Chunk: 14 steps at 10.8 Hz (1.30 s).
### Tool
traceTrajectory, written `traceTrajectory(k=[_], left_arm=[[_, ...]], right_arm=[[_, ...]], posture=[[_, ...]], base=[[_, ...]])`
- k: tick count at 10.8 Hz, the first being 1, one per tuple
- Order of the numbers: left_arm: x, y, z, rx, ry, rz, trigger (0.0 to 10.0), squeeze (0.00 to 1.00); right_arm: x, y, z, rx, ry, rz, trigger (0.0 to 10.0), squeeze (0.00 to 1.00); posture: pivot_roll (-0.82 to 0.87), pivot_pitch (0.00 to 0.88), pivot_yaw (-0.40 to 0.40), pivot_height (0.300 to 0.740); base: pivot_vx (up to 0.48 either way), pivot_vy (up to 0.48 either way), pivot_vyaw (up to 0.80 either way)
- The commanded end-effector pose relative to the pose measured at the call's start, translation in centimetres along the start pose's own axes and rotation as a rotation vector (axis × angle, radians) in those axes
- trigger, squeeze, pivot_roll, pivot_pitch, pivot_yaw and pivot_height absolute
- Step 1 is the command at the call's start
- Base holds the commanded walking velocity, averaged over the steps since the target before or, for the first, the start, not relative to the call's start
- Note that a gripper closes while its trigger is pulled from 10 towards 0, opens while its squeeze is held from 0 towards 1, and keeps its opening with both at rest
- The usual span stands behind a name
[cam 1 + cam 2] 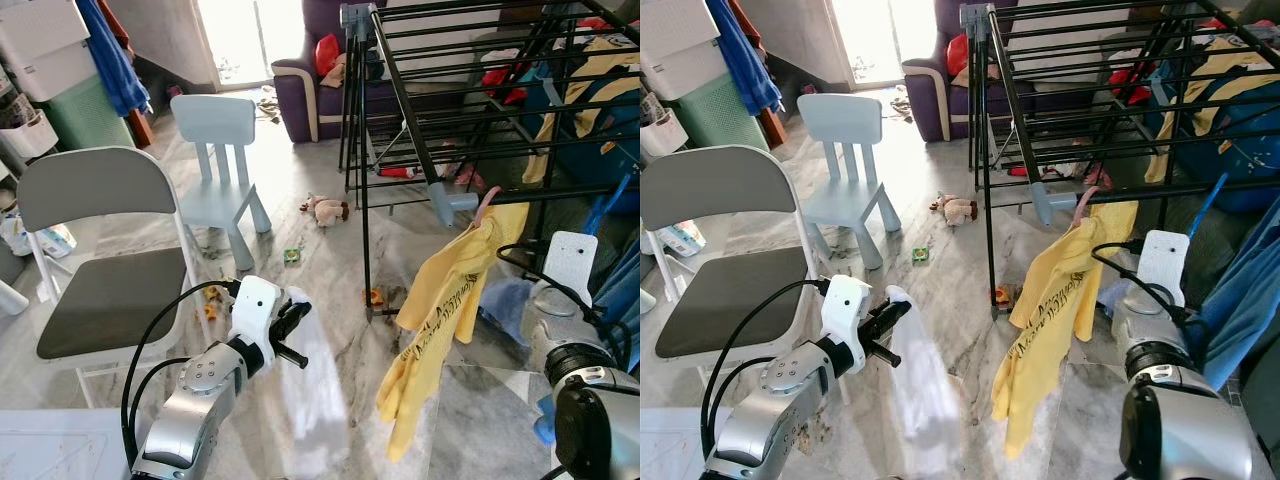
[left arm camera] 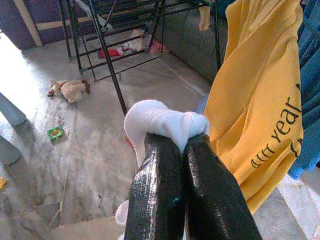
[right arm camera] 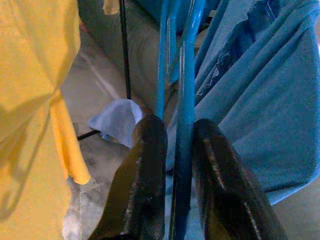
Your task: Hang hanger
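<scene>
Nearest the head camera, right claw [image 3: 175, 165] is clenched on a thin blue plastic hanger [image 3: 184, 100], the rod running between the two black fingers [image 3: 145, 170]; blue fabric garment [image 3: 250, 115] hangs on it, just beside the black metal drying rack [image 1: 450, 110]. Left claw [image 2: 182, 145] held low at the robot's left, fingers pressed together and grasping a white cloth [image 1: 312, 370] that drapes down toward the marble floor [image 1: 320, 260]. Yellow printed T-shirt [image 1: 440, 310] hangs from a pink hanger [image 1: 487, 205] on the rack's front rail. Grey folding chair [image 1: 100, 270] stands at left, pale blue child's chair [image 1: 218, 170] behind it. Small plush toy [image 1: 328, 209] lies on the floor near the rack.
</scene>
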State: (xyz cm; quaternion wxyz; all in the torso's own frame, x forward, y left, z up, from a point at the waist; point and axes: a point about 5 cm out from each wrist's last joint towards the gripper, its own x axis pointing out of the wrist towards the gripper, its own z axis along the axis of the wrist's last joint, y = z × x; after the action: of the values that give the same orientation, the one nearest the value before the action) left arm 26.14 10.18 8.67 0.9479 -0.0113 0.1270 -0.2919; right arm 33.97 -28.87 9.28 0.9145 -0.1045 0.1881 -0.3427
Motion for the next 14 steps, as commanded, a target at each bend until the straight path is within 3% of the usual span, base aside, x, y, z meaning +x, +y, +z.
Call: traceTrajectory(k=[1,5,7,9,10,12,14], left_arm=[[0.1,0.1,1.0,0.031,-0.032,-0.001,10.0,0.00],[0.2,-0.3,0.8,0.031,-0.024,-0.013,10.0,0.00],[0.3,-0.5,0.8,0.029,-0.026,-0.015,10.0,0.00],[0.3,-0.2,1.1,0.017,-0.066,0.040,10.0,0.00],[0.4,-0.3,1.1,0.012,-0.067,0.044,10.0,0.00],[0.7,-0.7,0.8,0.005,-0.062,0.041,10.0,0.00],[0.9,-1.0,0.7,0.000,-0.064,0.041,10.0,0.00]], right_arm=[[0.1,0.1,1.0,0.016,-0.015,0.002,1.5,0.00],[0.0,0.2,0.4,0.019,0.010,0.006,0.0,0.00],[-0.1,0.4,0.6,0.038,-0.015,0.022,0.0,0.00],[-0.5,1.4,2.1,0.069,-0.098,0.062,0.8,0.00],[-0.8,1.9,2.4,0.071,-0.129,0.089,1.7,0.00],[-1.6,2.7,2.2,0.046,-0.174,0.132,10.0,0.00],[-2.3,2.6,0.7,-0.014,-0.209,0.172,10.0,0.00]], posture=[[-0.02,0.000,0.112,0.740],[-0.02,0.000,0.109,0.740],[-0.03,0.000,0.108,0.740],[-0.03,0.000,0.101,0.740],[-0.04,0.000,0.099,0.740],[-0.05,0.000,0.094,0.740],[-0.07,0.000,0.088,0.740]], base=[[0.000,0.000,0.00],[0.000,0.000,0.00],[0.000,0.000,0.00],[0.000,0.000,0.00],[0.000,0.000,0.00],[0.000,0.000,0.00],[0.000,0.000,0.00]])
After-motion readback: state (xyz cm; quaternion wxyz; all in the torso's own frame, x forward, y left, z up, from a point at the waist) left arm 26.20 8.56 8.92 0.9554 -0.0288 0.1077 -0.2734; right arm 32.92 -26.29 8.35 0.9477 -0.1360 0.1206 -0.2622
